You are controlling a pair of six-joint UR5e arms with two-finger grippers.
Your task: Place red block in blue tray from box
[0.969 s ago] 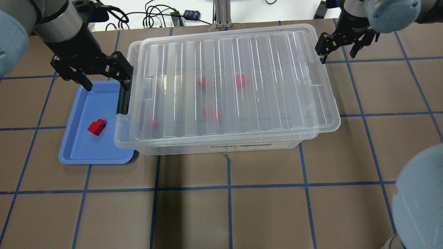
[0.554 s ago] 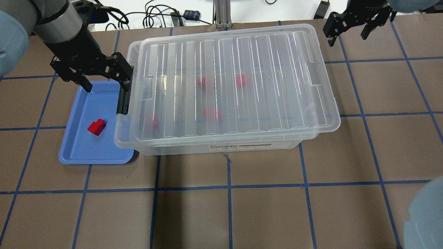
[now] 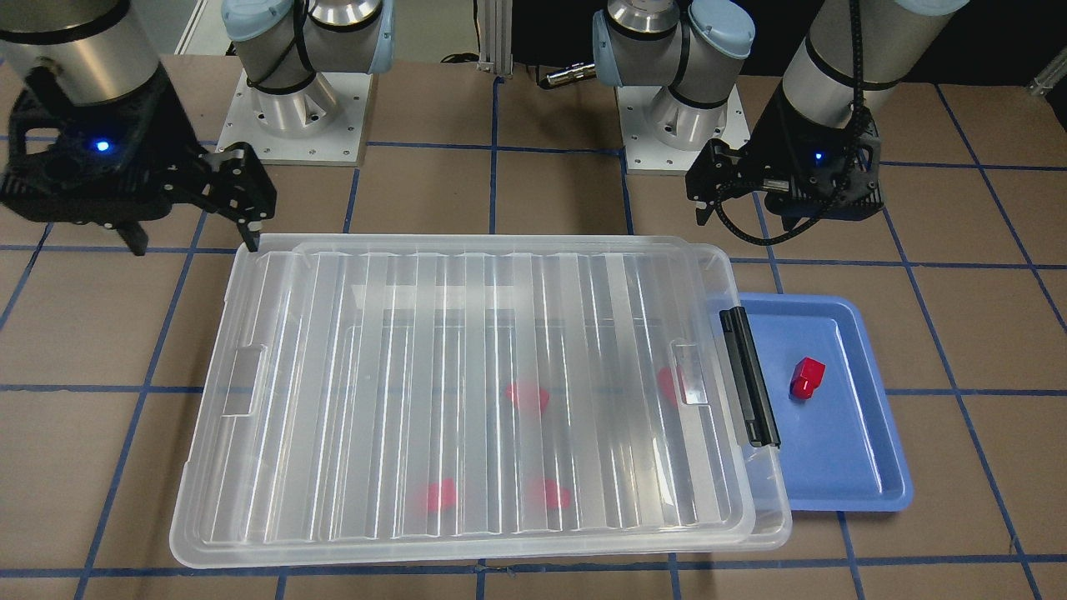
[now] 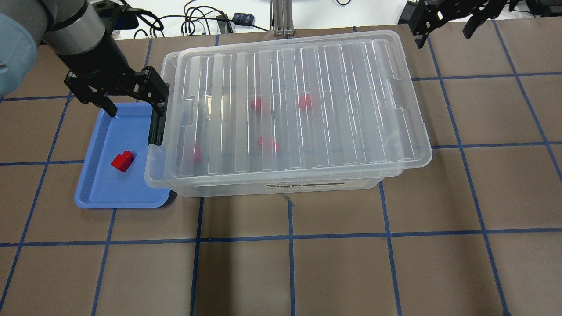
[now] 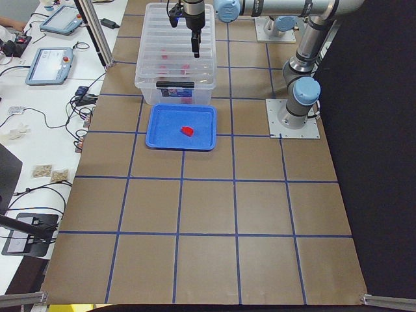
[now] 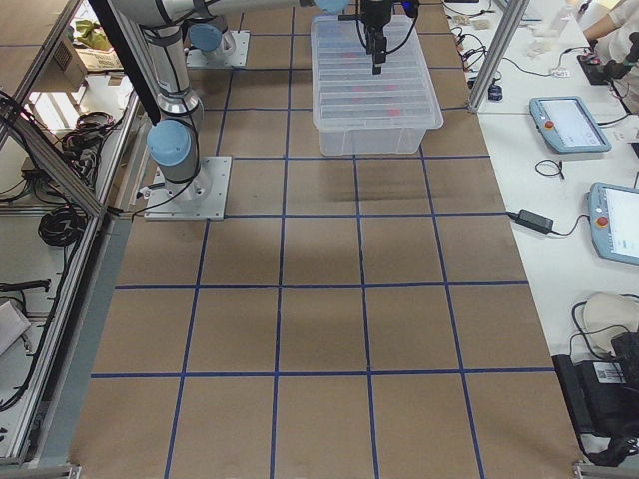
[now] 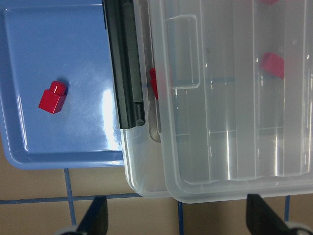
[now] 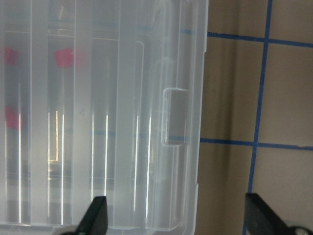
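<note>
One red block [image 4: 122, 161] lies in the blue tray [image 4: 105, 184], left of the box [image 4: 333, 109]. It also shows in the front view [image 3: 807, 377] and the left wrist view [image 7: 53, 97]. The box's ribbed lid is on, its black latch bar [image 4: 155, 127] at the tray end. Several more red blocks [image 4: 268, 143] show blurred through the lid. My left gripper [image 4: 134, 103] is open and empty above the tray's far end and the latch. My right gripper [image 4: 443, 33] is open and empty, high above the box's right end.
The box overlaps the blue tray's right rim [image 3: 775, 483]. Brown table with blue grid lines [image 4: 290, 272] lies around them. Cables and a post [image 4: 281, 17] sit past the far edge. The two arm bases [image 3: 292, 108] stand at the robot's side.
My right gripper has moved up and away from the box's right end, still open. The left gripper, the box, the tray and the blocks have not moved.
</note>
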